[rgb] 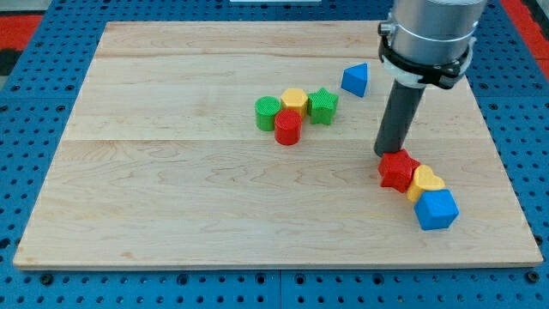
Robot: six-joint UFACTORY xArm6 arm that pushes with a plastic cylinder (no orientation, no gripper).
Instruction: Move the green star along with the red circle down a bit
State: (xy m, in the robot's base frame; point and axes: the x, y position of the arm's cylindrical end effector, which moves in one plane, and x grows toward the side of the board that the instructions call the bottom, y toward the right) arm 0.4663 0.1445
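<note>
The green star [323, 105] sits near the board's middle, touching a yellow block [294, 100] on its left. The red circle [287, 128] stands just below that yellow block, with a green circle [268, 112] at the cluster's left end. My tip [385, 153] rests on the board at the view's right, just above and left of a red star [398, 170]. It is well right of and below the green star, apart from that cluster.
A blue triangle [355, 80] lies up and right of the green star. A yellow heart [425, 182] and a blue cube [437, 209] line up below-right of the red star. The wooden board [171, 172] lies on a blue pegboard.
</note>
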